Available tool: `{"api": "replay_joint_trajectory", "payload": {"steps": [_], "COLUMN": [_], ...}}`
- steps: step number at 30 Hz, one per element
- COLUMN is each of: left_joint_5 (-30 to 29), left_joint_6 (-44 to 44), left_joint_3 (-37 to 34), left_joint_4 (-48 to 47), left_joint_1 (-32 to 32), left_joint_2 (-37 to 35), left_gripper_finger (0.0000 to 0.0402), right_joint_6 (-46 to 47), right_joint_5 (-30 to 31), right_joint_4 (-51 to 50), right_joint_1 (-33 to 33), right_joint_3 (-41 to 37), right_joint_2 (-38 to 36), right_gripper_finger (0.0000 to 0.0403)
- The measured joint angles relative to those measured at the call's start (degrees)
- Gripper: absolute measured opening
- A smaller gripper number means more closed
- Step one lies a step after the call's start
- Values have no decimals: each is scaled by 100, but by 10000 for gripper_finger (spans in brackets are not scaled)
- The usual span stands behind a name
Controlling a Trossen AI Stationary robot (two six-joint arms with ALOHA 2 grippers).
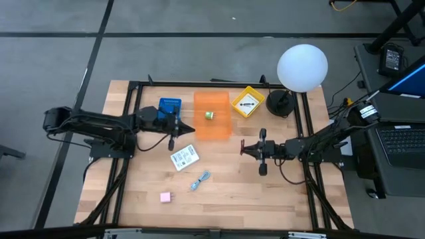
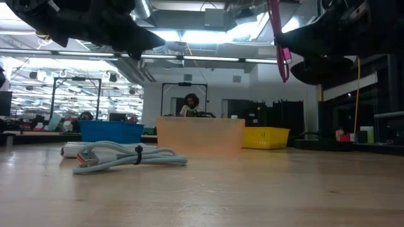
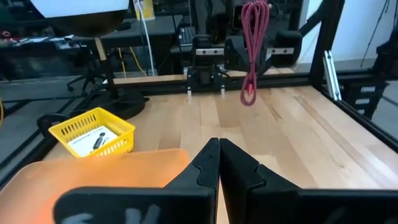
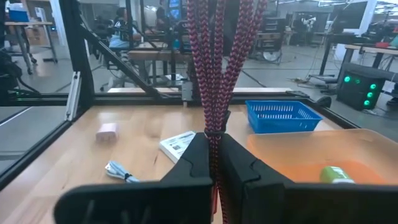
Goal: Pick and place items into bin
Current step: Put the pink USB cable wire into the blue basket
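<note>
My right gripper is shut on the dark-red cord, right of the orange bin, lifted off the table. A tiny greenish cylinder lies inside that bin. My left gripper is shut and holds nothing. It hovers by the bin's left near corner. Flat on the wood lie a white printed packet, a light-blue cord piece and a pink cube. Another white packet with a small black item sits in the yellow basket. My right gripper pinches the bundled dark-red cord between its two fingers, several strands together. The fingers come level from the table's right, across the bundle. The bundle stands roughly upright, rising above the fingers. Its lower end hangs clear of the table.
A blue basket stands left of the orange bin and a yellow basket right of it. The white globe lamp stands at the far right corner. A black frame borders the table. A person is in the room behind.
</note>
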Motion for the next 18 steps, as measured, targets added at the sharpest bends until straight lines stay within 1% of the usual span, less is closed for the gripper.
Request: {"api": "replay_joint_trajectory", "payload": {"steps": [3, 6, 10, 18], "left_joint_5": [0, -2, -2, 0], "left_joint_6": [-11, -11, -11, -155], "left_joint_3": [0, 0, 0, 0], "left_joint_4": [251, 334, 367, 369], "left_joint_1": [0, 0, 0, -7], "left_joint_2": [164, 251, 254, 254], "left_gripper_finger": [13, 34, 75, 170], "right_joint_6": [4, 11, -9, -152], "right_joint_5": [2, 2, 2, 6], "right_joint_4": [3, 7, 20, 25], "right_joint_1": [0, 0, 0, 0], "right_joint_3": [0, 2, 2, 73], "right_joint_2": [2, 2, 2, 2], "right_gripper_finger": [0, 0, 0, 0]}}
